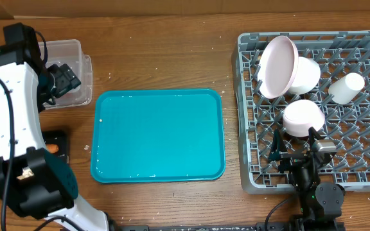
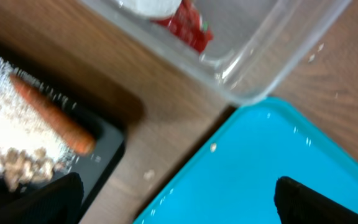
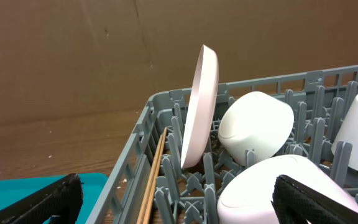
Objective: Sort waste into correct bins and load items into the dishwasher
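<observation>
My left gripper [image 1: 66, 82] hangs open and empty over the table between the bins. The clear tub [image 2: 272, 68] holds the red wrapper [image 2: 190, 28] and a bit of white napkin [image 2: 154, 6]. The black tray [image 2: 107, 158] carries the orange carrot [image 2: 51, 115], rice [image 2: 8, 118] and nut-like scraps [image 2: 14, 165]. On the right, the grey dish rack [image 1: 252, 173] holds the upright plate [image 1: 277, 64], two bowls [image 1: 306, 74] [image 1: 302, 117] and the cup [image 1: 347, 88]. My right gripper [image 1: 294, 147] stands open at the rack's front, with nothing between its fingers [image 3: 319, 202].
The teal tray [image 1: 158, 135] lies bare in the middle of the table, its corner under my left gripper [image 2: 179, 205]. Wooden chopsticks [image 3: 151, 180] lean along the rack's left wall. Crumbs dot the wood beside the black tray. A brown wall stands behind the rack.
</observation>
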You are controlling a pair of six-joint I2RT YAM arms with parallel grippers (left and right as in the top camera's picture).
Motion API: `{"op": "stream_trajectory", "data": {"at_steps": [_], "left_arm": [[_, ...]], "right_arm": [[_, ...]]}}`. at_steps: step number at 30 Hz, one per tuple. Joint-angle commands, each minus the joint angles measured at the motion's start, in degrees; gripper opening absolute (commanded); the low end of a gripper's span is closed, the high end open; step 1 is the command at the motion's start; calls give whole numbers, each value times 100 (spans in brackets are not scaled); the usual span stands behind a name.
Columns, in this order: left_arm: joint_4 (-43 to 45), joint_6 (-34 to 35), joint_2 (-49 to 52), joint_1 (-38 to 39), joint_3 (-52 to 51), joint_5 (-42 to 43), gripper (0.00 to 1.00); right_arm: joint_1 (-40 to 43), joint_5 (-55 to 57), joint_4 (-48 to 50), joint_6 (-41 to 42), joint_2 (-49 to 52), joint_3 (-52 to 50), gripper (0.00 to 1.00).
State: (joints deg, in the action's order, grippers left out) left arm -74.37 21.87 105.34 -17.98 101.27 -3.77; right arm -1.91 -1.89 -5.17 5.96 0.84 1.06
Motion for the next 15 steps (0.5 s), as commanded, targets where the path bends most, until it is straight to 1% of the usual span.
{"op": "stream_trajectory", "data": {"at_steps": [1, 6, 15], "left_arm": [[70, -328, -605, 85, -407, -92, 100], [1196, -492, -1561, 203, -1996, 50, 100], [4142, -1292, -3370, 269, -5285, 1510, 100]], "right_arm": [[4, 76, 35, -42, -68, -59, 100], [4, 76, 35, -42, -68, -59, 100], [4, 76, 35, -42, -68, -59, 100]]}}
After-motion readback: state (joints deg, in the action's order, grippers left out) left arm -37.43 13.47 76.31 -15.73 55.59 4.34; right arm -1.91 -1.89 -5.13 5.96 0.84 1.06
